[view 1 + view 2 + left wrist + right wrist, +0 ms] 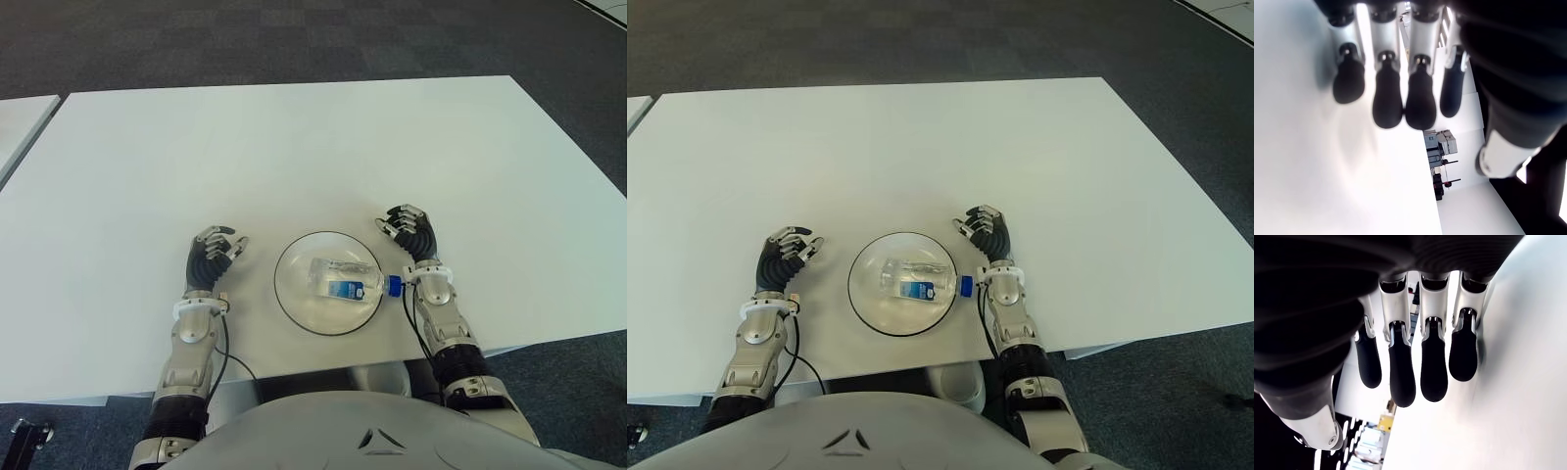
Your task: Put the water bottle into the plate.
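At the near edge of the table, our report runs outward from the robot's body:

Table point(294, 137): we see a white top that carries everything; its near edge runs just in front of the robot's torso and its far edge meets dark carpet.

Plate point(290, 294): we find a clear round dish with a dark rim close to the near edge, about midway between the two hands and nearer the right one.

Water bottle point(343, 279): we see it lying on its side inside the plate, a small clear bottle with a blue and white label. Its blue cap point(393, 285) points toward the right hand and reaches the plate's rim on that side.

Right hand point(409, 231): we place it just beside the plate's right rim, with its wrist close to the bottle's cap. In its wrist view the fingers point(1432, 364) hang loosely bent with bare white table behind them, and they hold nothing.

Left hand point(213, 253): we place it near the plate's left rim, a little farther from the plate than the right hand is. In its wrist view the fingertips point(1386, 95) are relaxed and slightly curled over bare table, with nothing between them.

Far half of the table: we see only bare white surface there, out to both far corners.
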Motion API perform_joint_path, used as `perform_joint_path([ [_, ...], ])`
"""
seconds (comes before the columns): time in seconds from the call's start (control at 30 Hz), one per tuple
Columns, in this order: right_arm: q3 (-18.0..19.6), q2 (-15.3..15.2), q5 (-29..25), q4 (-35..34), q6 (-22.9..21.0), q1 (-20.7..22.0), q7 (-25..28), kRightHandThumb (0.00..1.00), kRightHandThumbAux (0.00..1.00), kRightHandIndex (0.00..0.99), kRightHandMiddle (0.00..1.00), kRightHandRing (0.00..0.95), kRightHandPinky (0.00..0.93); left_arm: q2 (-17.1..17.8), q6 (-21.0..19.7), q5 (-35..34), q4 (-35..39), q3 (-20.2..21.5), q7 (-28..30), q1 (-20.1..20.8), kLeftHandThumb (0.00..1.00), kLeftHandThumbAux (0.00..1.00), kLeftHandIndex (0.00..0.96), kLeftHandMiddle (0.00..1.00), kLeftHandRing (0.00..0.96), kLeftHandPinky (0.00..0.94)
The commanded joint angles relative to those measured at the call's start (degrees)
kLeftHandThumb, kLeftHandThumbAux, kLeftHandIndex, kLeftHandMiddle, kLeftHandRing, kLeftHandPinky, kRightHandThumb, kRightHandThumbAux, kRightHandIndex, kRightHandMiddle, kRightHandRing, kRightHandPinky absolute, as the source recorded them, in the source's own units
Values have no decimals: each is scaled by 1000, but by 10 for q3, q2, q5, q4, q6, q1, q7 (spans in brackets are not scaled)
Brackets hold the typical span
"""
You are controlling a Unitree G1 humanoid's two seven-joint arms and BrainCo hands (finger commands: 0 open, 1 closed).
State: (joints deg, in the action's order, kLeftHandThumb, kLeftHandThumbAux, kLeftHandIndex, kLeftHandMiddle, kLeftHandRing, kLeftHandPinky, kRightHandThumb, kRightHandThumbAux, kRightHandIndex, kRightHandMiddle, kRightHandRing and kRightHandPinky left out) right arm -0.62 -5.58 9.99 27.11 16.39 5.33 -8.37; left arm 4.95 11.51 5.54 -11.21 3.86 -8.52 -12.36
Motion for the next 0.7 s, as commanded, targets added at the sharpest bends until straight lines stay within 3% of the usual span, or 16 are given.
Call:
perform_joint_path([
  [0.03,3,7,-6,10,-4,-13,-3,704,730,429,580,591,604,1,-27,-4,-11,1,13,-11,707,715,437,714,688,667],
  [0.7,-1,8,-3,-11,-19,-20,-6,704,729,429,585,596,612,8,-10,3,-21,-3,14,-9,706,716,437,707,687,673],
])
